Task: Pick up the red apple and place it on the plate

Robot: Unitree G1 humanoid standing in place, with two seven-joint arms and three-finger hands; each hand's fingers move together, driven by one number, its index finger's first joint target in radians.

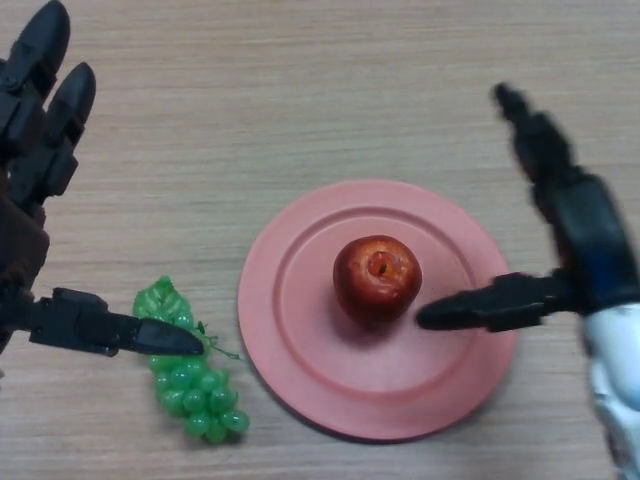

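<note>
Both hands are chunky matte black plastic, pretty blocky looking, with thick segmented fingers that end in rounded tips and a slimmer thumb that tapers toward its tip. The left hand (40, 150) has visible ridges and seams between the finger segments, plus a darker brownish-black palm section below them. The right hand (560, 250) is the same black build, but it joins onto a wrist piece with a bluish patch and then a glossy white forearm shell at the lower edge of the head view.
</note>
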